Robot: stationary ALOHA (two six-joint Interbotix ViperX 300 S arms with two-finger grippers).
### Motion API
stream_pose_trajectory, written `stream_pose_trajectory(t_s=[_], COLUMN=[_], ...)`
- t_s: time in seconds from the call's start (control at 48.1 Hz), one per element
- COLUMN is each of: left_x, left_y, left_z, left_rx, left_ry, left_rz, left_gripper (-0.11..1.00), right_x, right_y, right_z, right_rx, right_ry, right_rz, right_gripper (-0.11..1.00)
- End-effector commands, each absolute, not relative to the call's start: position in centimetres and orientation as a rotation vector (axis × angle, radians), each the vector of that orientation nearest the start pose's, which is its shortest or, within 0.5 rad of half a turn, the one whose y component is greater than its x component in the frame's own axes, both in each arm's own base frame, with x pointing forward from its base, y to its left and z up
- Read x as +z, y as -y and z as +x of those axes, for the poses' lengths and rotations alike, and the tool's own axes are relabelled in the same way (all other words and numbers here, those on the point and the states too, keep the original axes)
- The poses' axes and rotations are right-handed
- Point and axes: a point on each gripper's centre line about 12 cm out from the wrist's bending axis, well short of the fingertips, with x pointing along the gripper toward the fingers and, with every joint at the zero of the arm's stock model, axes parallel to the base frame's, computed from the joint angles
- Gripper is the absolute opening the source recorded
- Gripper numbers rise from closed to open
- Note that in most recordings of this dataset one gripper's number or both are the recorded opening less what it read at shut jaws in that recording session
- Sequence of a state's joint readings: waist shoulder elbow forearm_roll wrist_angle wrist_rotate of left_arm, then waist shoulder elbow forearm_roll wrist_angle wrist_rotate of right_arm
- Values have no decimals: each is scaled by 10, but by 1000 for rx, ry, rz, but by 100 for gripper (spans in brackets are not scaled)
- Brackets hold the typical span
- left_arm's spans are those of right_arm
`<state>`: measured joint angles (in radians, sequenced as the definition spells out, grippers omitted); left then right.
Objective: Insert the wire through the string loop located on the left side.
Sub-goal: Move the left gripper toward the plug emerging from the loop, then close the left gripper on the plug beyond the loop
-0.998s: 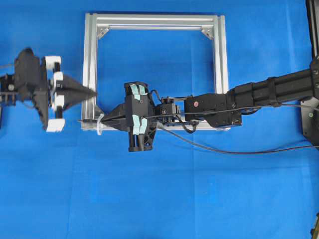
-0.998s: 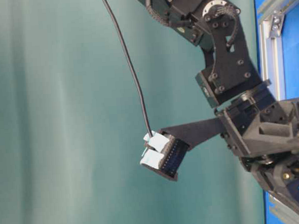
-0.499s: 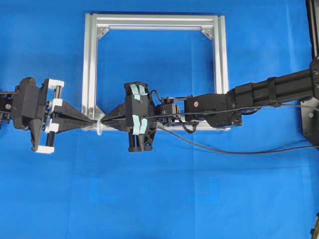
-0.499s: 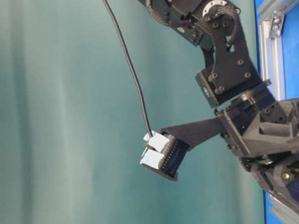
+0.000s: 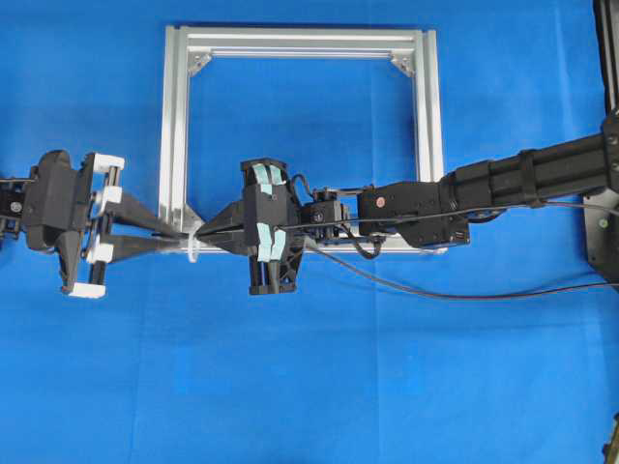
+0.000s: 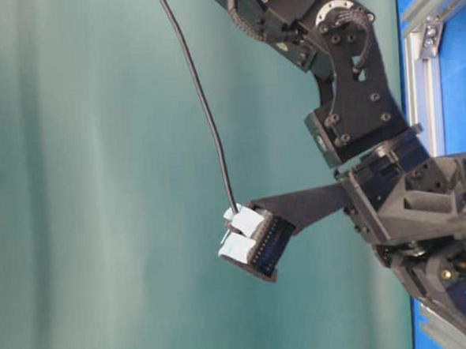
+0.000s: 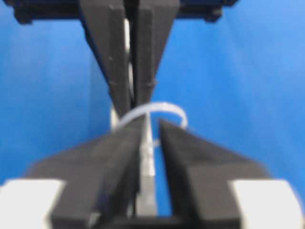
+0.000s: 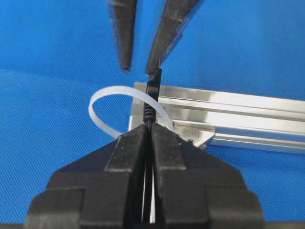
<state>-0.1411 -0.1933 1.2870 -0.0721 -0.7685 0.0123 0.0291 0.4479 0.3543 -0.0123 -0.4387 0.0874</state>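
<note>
The whitish string loop (image 8: 102, 102) stands at the front left corner of the silver frame (image 5: 174, 116). My right gripper (image 8: 148, 131) is shut on the black wire (image 5: 435, 293) just behind its plug (image 8: 152, 98). The plug reaches through the loop. My left gripper (image 7: 152, 125) faces it from the other side, tips at the loop (image 7: 162, 107). Its fingers (image 8: 125, 38) stand slightly apart, with the plug's silvery tip (image 7: 147, 155) lying between them against one pad. In the overhead view the left gripper (image 5: 179, 237) and the right gripper (image 5: 205, 235) nearly meet tip to tip.
Blue cloth covers the table. The wire trails from the right gripper across the cloth to the right edge. The right arm (image 5: 522, 179) lies across the frame's front right corner. A black mount (image 5: 604, 222) stands at the far right.
The left gripper came toward the front from beside the frame's left rail to the loop, then its jaws parted slightly. The right gripper and the wire have not moved.
</note>
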Motion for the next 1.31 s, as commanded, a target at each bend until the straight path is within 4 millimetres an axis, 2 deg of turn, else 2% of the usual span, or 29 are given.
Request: stream_pose_trajectory(t_s=[0.0,0.146,0.208,0.25,0.561,0.811,0.977,1.289], left_x=[135,135,135,135,129,111,101,101], left_y=[30,30,30,30,28,24,26,25], left_z=[252,252,253,253,256,256,263,263], left_rx=[-86,-84,-84,-84,-75,-59,-59,-57], left_ry=[-298,-301,-304,-309,-384,-463,-497,-497], left_rz=[-12,-15,-17,-15,-16,-12,-11,-11], left_gripper=[29,74,87,91,89,89,89,88], right_x=[132,132,132,133,132,133,133,132], right_y=[-16,-16,-16,-16,-16,-16,-16,-16], right_z=[508,508,508,508,508,508,508,508], right_rx=[23,22,23,23,22,22,23,22], right_ry=[-317,-317,-317,-316,-317,-313,-314,-319], right_rz=[73,74,73,75,74,76,73,74], right_gripper=[0,0,0,0,0,0,0,0])
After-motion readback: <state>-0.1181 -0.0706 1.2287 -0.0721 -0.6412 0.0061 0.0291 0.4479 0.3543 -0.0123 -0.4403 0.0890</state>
